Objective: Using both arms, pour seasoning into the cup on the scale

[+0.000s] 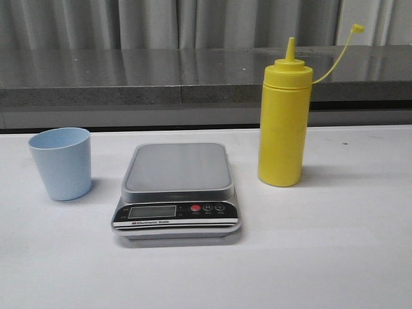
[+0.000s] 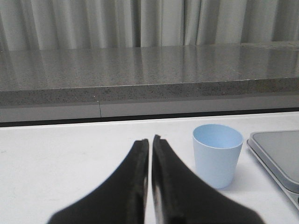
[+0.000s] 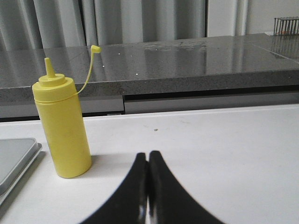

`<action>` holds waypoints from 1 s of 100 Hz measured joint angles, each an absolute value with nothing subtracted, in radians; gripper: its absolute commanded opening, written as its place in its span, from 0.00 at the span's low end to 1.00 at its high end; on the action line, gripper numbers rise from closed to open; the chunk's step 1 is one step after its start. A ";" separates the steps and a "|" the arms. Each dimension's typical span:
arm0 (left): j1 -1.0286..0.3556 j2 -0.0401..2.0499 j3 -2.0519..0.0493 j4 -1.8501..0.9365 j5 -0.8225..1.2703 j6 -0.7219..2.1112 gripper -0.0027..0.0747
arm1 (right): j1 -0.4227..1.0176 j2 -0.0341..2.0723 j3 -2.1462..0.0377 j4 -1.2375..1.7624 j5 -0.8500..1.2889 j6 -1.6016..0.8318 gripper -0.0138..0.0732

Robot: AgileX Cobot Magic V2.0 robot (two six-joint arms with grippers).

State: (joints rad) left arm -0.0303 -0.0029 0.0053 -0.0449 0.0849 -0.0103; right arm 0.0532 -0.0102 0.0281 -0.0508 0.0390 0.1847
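Note:
The yellow seasoning bottle point(image 1: 282, 122) stands upright on the white table, right of the scale, its tethered cap hanging off to the right. The pale blue cup point(image 1: 60, 163) stands empty on the table left of the scale. The silver-grey scale point(image 1: 177, 188) sits in the middle with nothing on its platform. No arm shows in the front view. In the left wrist view my left gripper point(image 2: 150, 141) is shut and empty, the cup point(image 2: 217, 154) beside it and apart. In the right wrist view my right gripper point(image 3: 148, 156) is shut and empty, the bottle point(image 3: 62, 126) off to its side.
A grey stone ledge point(image 1: 193, 74) runs along the back of the table with curtains behind it. A scale edge shows in the left wrist view point(image 2: 275, 156) and in the right wrist view point(image 3: 14, 161). A wire rack point(image 3: 286, 25) sits far back on the ledge.

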 measured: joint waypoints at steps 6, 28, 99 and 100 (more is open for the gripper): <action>-0.030 -0.003 0.005 -0.045 0.085 -0.010 0.05 | 0.053 -0.010 0.028 -0.051 0.039 0.185 0.08; -0.030 -0.003 0.005 -0.045 0.085 -0.010 0.05 | 0.053 -0.010 0.028 -0.051 0.039 0.185 0.08; -0.030 0.000 -0.026 -0.066 0.080 -0.010 0.05 | 0.053 -0.010 0.028 -0.051 0.039 0.185 0.08; -0.030 0.000 -0.031 -0.066 0.080 -0.010 0.05 | 0.053 -0.010 0.028 -0.051 0.039 0.185 0.08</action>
State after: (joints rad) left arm -0.0303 0.0000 -0.0310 -0.0661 0.0805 -0.0103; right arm 0.0532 -0.0102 0.0281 -0.0508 0.0390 0.1847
